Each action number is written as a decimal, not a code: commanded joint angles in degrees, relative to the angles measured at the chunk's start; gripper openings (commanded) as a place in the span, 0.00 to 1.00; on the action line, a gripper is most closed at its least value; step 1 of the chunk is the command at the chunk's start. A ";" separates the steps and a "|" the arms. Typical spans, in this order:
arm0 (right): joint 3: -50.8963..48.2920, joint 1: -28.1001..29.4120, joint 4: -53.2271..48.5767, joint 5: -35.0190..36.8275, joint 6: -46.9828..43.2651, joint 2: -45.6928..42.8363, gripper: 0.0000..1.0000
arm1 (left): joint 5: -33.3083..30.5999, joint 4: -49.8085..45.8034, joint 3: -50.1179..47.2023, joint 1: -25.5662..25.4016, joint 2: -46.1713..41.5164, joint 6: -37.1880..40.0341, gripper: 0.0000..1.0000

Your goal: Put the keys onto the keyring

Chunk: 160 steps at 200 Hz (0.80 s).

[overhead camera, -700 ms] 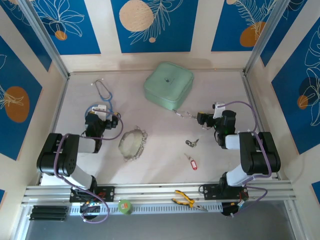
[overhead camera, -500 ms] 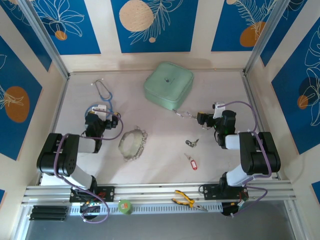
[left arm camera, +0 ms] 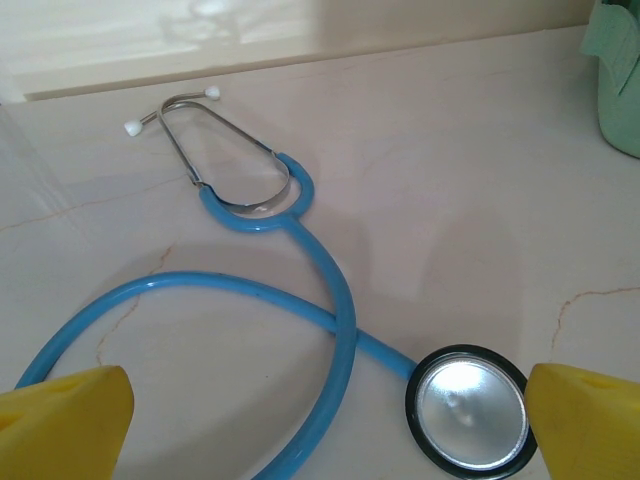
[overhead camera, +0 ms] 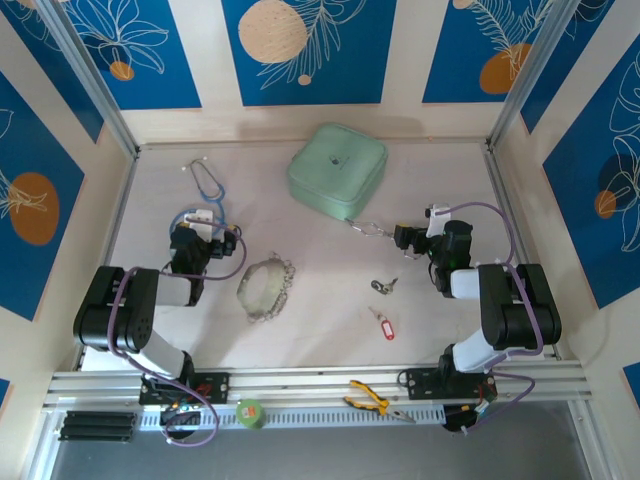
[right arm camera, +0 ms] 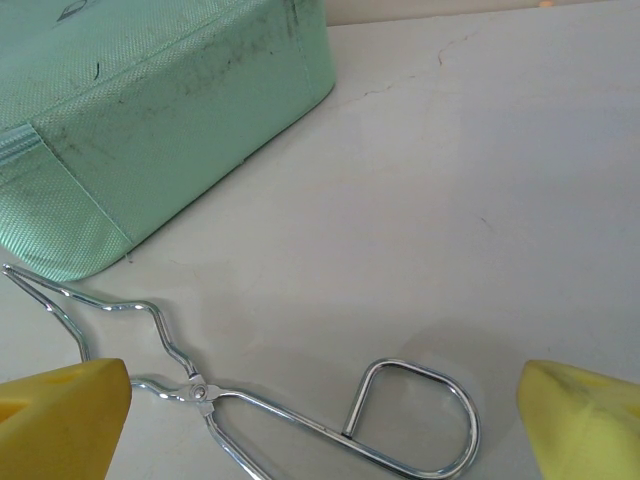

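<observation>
A shallow oval dish with an ornate silvery rim lies left of centre on the table. A small bunch of dark-headed keys [overhead camera: 384,286] sits right of centre, and the red-tagged key [overhead camera: 382,323] lies just in front of it. My left gripper [overhead camera: 200,232] [left arm camera: 325,440] hovers to the left of the dish, open, with only a blue stethoscope [left arm camera: 330,300] between its yellow fingertips [left arm camera: 70,420]. My right gripper [overhead camera: 401,238] [right arm camera: 320,430] is behind the keys, open and holding nothing, its fingertips [right arm camera: 585,420] either side of a pair of silver tongs.
A mint-green zip case [overhead camera: 338,167] [right arm camera: 150,110] stands at the back centre, the tongs [overhead camera: 367,228] just in front of it. The stethoscope [overhead camera: 208,185] trails along the back left. Yellow-handled pliers [overhead camera: 372,400] and a green tape roll [overhead camera: 249,412] lie on the front rail.
</observation>
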 commanded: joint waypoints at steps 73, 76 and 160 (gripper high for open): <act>20.96 6.80 -48.85 15.10 15.98 -15.97 0.79 | -6.07 -9.27 -0.86 -0.15 -21.86 -3.71 1.00; 21.10 7.28 -49.65 14.86 17.17 -16.61 0.79 | -8.46 -9.46 -1.03 -0.29 -22.83 -5.40 1.00; 27.51 27.63 -73.34 7.34 24.91 -18.05 0.74 | -10.46 -49.17 5.04 -4.38 -40.14 -24.62 1.00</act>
